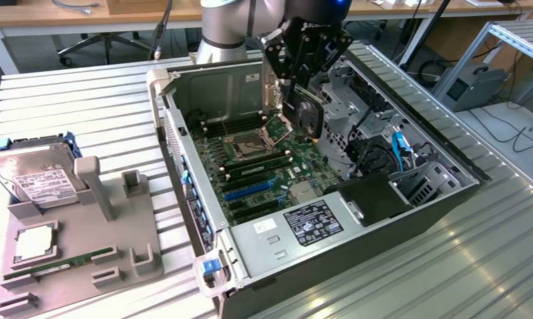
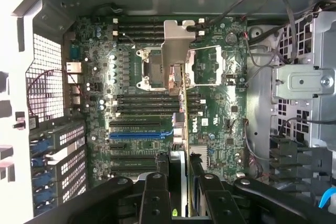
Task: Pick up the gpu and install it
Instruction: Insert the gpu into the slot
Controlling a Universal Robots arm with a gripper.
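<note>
Gpu (image 1: 306,118), clamped edge-on in fingers (image 2: 156,190) above motherboard (image 2: 215,129): best kept upright, edge squared to blue slot (image 2: 139,135), then seated evenly.

The end effector (image 1: 292,88) grips the graphics card (image 1: 308,118) upright over the motherboard (image 1: 280,159) inside the open computer case (image 1: 399,222).

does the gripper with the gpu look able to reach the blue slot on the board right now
Probably yes: the gripper holds the gpu over the open case, and the blue slot lies bare with nothing across it. The cables sit off to one side of it.
</note>
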